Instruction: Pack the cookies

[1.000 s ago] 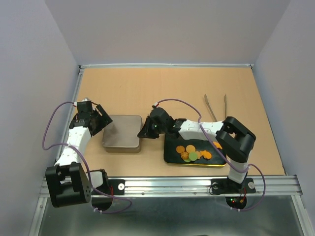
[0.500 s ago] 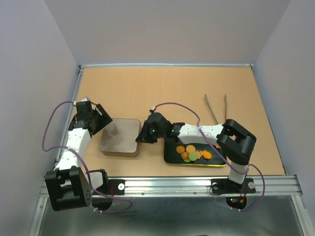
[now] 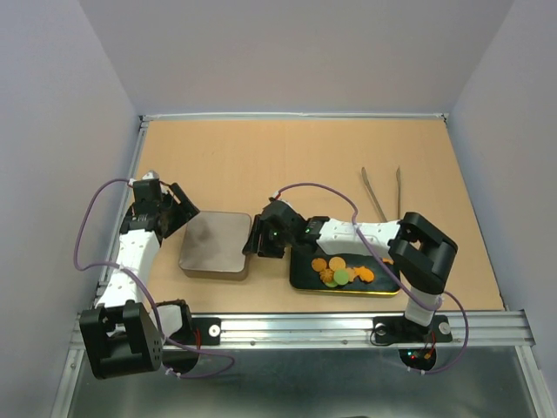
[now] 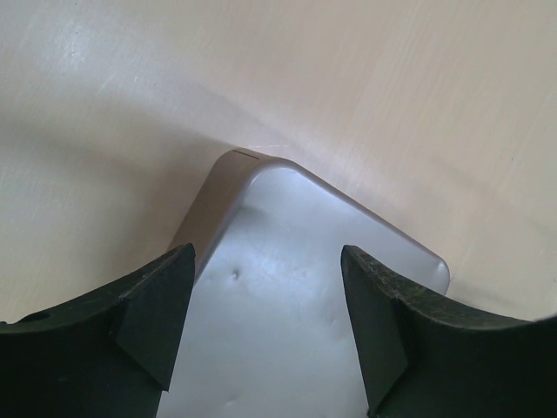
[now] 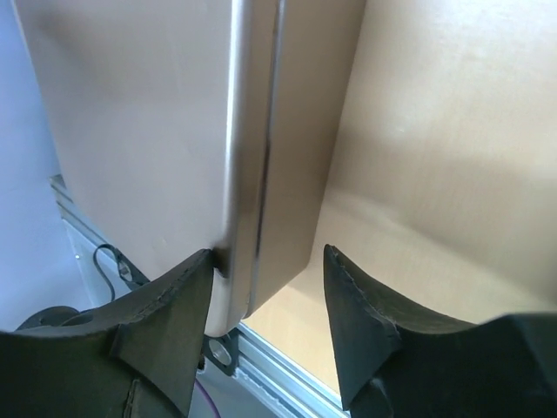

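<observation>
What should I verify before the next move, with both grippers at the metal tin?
1. Left gripper open over the tin corner: ok.
2. Right gripper open around the tin's edge: ok.
3. Right gripper clear of the tin's metal: cannot tell.
4. Tin lid removed for packing: not ok, it is on.
5. Cookies gathered on the black tray: ok.
6. Tongs out of both arms' way: ok.

Cookies [image 3: 341, 272] on tray [image 3: 302, 273], right of tin [image 3: 216, 246]
</observation>
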